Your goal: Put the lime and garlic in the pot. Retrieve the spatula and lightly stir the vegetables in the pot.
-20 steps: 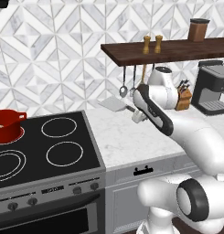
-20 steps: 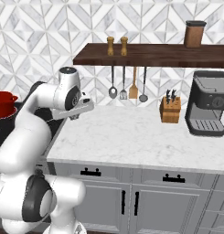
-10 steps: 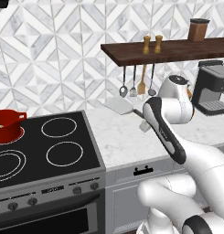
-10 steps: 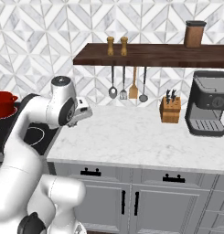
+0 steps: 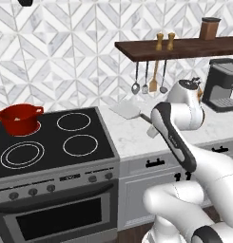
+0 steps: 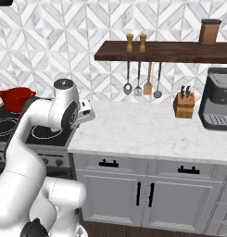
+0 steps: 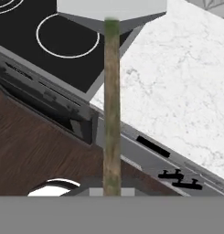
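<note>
My gripper (image 5: 151, 128) is shut on the spatula's wooden handle (image 7: 112, 105), which runs up the hand view to the pale grey-white blade (image 7: 111, 8). In the left base view the spatula blade (image 5: 126, 110) hovers over the marble counter just right of the stove, with my arm's elbow in front of the hand. The glossy red pot (image 5: 18, 118) sits on the stove's back left burner, well to the left of the blade, and appears again in the right base view (image 6: 15, 97). The pot's inside is partly in view, with a pale piece, likely the garlic, in it, and the lime is out of view.
The black stove top (image 5: 51, 142) has several burner rings. Metal spoons and a wooden turner (image 6: 142, 78) hang under the dark shelf (image 6: 166, 51). A knife block (image 6: 184, 105) and a coffee machine (image 6: 219, 99) stand at the counter's right.
The arm has swung and folded lower, carrying the spatula a little left toward the stove. The grip on the handle is unchanged.
</note>
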